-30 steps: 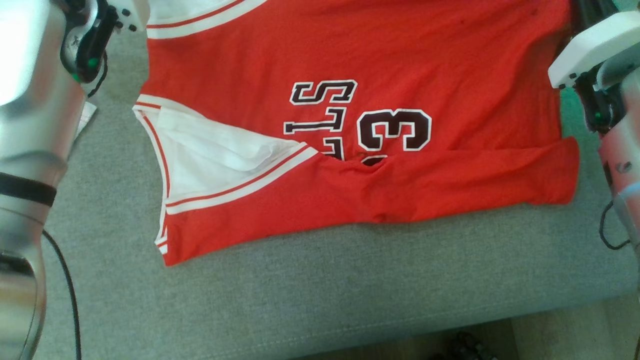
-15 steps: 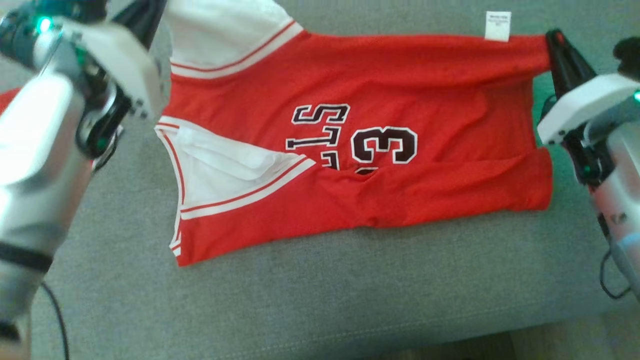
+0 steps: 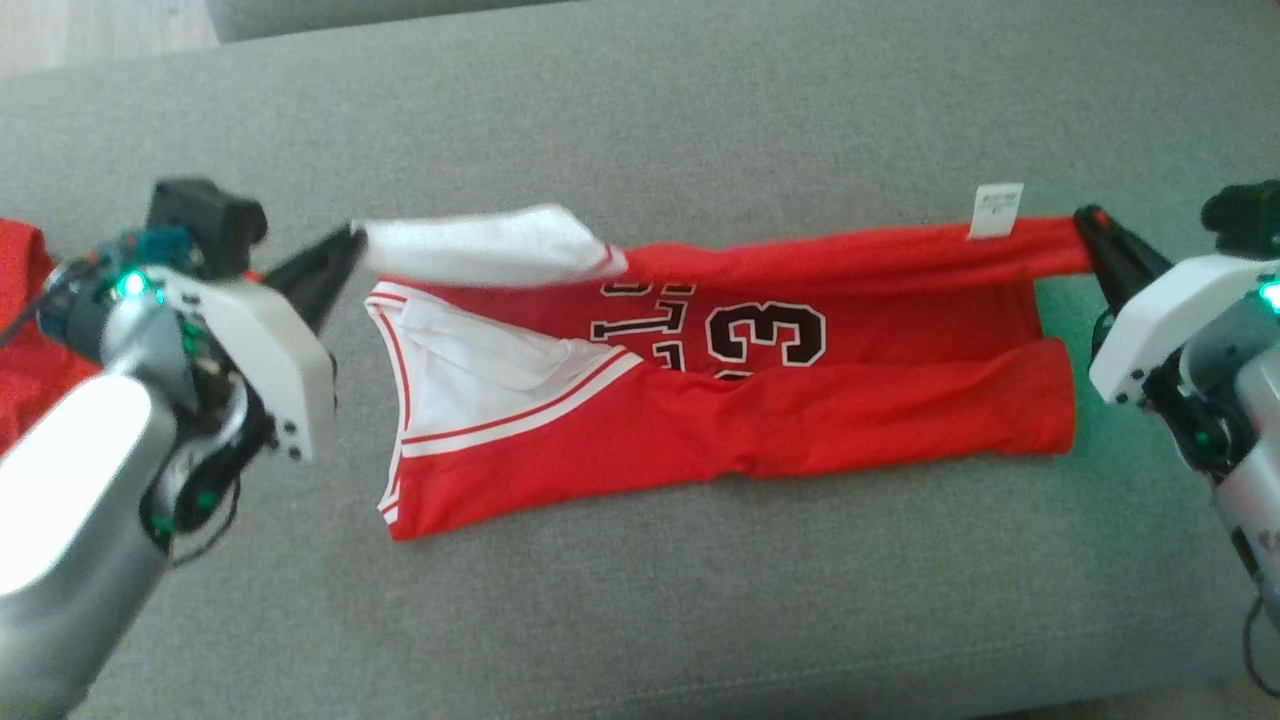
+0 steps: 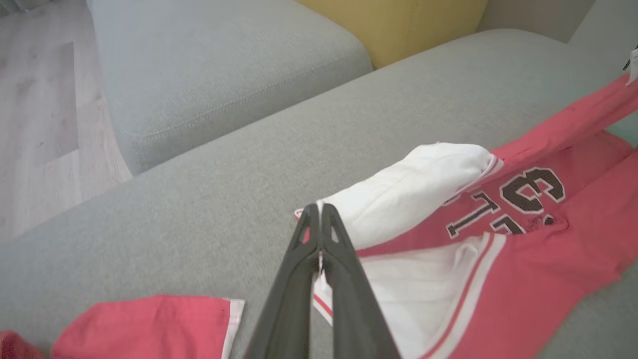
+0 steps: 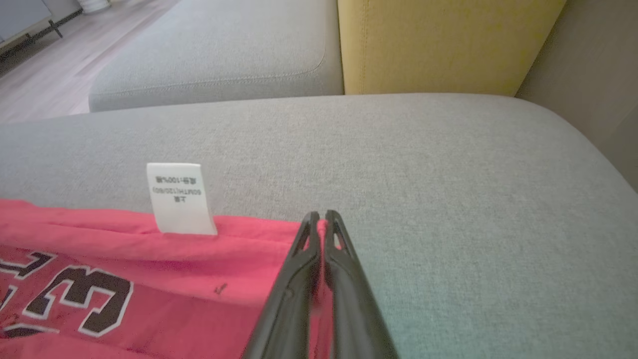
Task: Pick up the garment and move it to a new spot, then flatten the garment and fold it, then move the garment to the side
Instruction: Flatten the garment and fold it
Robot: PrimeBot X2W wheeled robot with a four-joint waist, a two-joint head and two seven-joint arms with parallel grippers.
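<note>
Grey upholstered seating on a pale wood floor, in soft light.

A wide grey fabric seat (image 3: 640, 620) fills the foreground, with a stitched seam running along its near edge. Past its far edge sits a second grey cushioned block (image 4: 224, 75) with rounded corners, and a mustard-yellow upholstered panel (image 5: 438, 45) stands upright beside it. Light wood planks (image 4: 40, 124) cover the floor beyond the seat's left end. A dull grey-brown surface (image 5: 588, 89) rises at the far right; whether it is wall or furniture I cannot tell. The light is even.
</note>
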